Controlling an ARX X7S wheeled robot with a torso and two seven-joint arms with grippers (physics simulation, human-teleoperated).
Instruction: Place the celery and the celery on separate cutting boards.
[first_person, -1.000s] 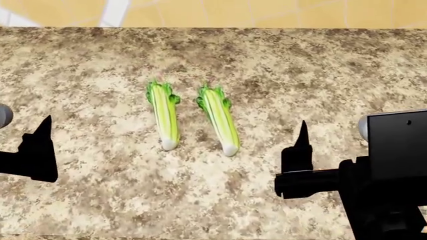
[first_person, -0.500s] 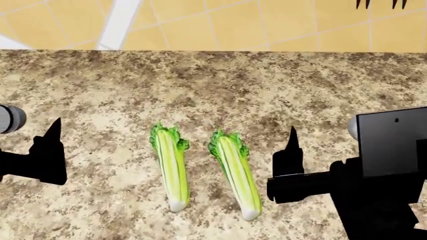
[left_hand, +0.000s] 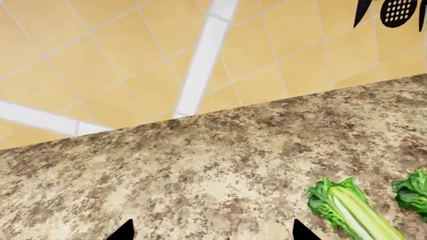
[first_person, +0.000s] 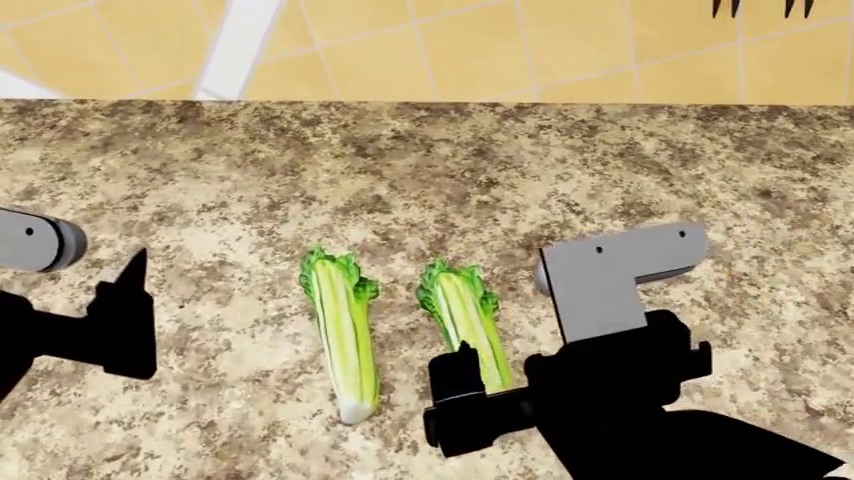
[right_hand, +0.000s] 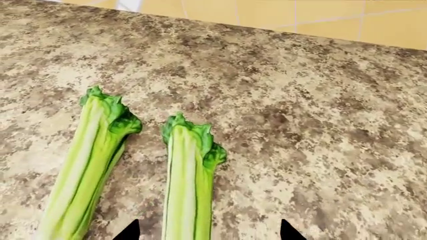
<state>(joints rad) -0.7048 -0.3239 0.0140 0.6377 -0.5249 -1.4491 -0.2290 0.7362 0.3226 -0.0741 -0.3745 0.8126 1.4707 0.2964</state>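
In the head view, two celery stalks lie side by side on the speckled granite surface (first_person: 641, 160), leafy tops toward the tiled wall and whitish bases toward the robot. The left celery (first_person: 342, 335) lies fully in sight; the right celery (first_person: 463, 315) has its base end hidden under the right gripper (first_person: 461, 400). The right arm reaches in from the lower right, its grey wrist block angled above the stalk and its dark fingers over the stalk's lower part. The left gripper (first_person: 127, 320) hangs well to the left of both stalks, one pointed finger up. From here I cannot tell how wide either set of fingers stands.

The left wrist view shows what the head view cannot: two finger tips set wide apart with only bare surface between them, so these fingers are released. The leafy top of one celery (left_hand: 350, 210) lies off to the side, with a bit of the other's leaves at the frame edge.

The right wrist view shows its two finger tips also spread wide, straddling the nearer celery (right_hand: 189, 180) without touching it; the fingers are released. The second celery (right_hand: 90, 160) lies just beside it.
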